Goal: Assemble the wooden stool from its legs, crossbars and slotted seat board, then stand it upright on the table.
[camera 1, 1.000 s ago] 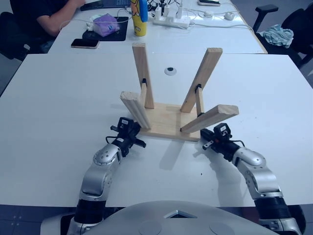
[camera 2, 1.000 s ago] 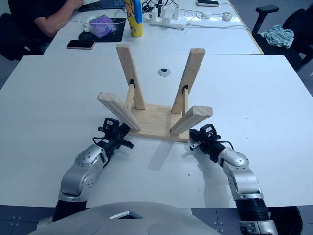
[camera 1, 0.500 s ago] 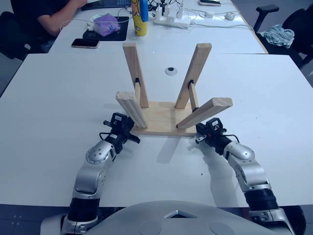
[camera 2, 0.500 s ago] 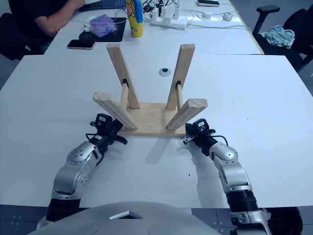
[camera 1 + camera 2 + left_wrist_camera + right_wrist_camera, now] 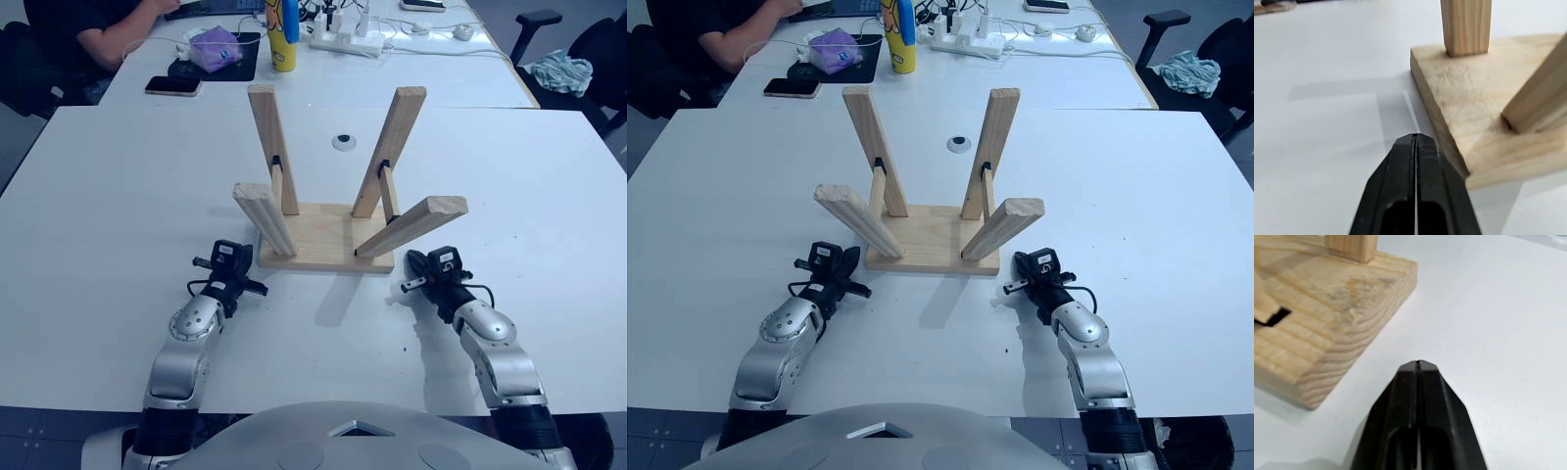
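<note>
We see a white table (image 5: 118, 196) with a small round grommet (image 5: 343, 142) set in it near its far edge. Behind it, touching edge to edge, stands a second table (image 5: 441, 83). On that one we find a phone (image 5: 173, 86) lying flat, and just beyond it a black mat (image 5: 247, 54) with a purple pouch (image 5: 214, 46) on it. Right beside the mat stands a yellow bottle (image 5: 283, 44), then a white power strip (image 5: 345, 42) with plugs and cables. Farther right we make out a mouse (image 5: 463, 31). Off the table's right end, a cloth (image 5: 560, 70) lies on a dark chair (image 5: 534, 24).

Head pair overlooks stool (image 5: 325, 237); wrist cameras closely face it.
</note>
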You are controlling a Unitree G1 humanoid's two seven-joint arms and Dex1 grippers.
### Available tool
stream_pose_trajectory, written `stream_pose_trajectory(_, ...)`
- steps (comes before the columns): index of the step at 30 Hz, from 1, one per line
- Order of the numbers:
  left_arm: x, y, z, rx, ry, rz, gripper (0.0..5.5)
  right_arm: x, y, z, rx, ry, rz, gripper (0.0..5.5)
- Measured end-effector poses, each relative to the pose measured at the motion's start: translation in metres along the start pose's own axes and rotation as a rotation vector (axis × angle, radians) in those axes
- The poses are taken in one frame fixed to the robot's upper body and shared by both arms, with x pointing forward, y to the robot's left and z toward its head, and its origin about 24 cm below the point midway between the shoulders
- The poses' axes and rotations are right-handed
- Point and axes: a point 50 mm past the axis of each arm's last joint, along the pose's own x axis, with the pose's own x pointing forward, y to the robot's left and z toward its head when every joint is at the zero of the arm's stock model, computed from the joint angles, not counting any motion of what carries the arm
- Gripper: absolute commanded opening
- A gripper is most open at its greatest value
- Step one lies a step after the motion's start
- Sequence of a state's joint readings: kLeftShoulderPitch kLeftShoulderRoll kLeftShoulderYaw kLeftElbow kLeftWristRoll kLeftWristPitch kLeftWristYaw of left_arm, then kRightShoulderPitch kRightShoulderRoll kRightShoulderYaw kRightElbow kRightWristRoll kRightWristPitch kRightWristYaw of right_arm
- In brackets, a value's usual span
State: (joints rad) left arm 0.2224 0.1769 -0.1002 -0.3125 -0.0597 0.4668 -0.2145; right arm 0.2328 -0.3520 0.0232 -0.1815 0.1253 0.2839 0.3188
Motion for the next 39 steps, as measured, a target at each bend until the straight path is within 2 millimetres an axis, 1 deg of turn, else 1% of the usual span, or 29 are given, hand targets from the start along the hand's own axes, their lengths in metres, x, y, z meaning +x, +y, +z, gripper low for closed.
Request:
stream_pose_trajectory(5,-0.002,-0.001,-0.003,-0.008,0.030,-0.004,0.01,-0.001,0.007,0.002,0.005,0.012,0.043,0.00)
stream_pose_trajectory(10,0.000,-0.005,-0.001,-0.024,0.041,-0.047,0.01,0.001,0.013,0.004,0.013,0.021,0.091,0.00)
stream_pose_trajectory(14,0.000,-0.010,0.001,-0.024,0.060,-0.104,0.01,0.001,0.013,0.004,0.013,0.023,0.092,0.00)
stream_pose_trajectory(21,-0.001,-0.010,0.004,-0.046,0.075,-0.123,0.01,0.002,0.012,0.007,0.020,0.022,0.102,0.00)
stream_pose_trajectory(26,-0.006,-0.009,0.014,-0.054,0.051,-0.110,0.01,-0.001,0.012,0.013,0.032,0.031,0.126,0.00)
stream_pose_trajectory(33,-0.007,-0.008,0.031,-0.040,0.007,-0.095,0.01,0.002,0.008,0.034,0.031,0.013,0.140,0.00)
stream_pose_trajectory(39,-0.009,-0.005,0.042,-0.035,-0.004,-0.081,0.01,0.000,0.010,0.043,0.034,0.002,0.146,0.00)
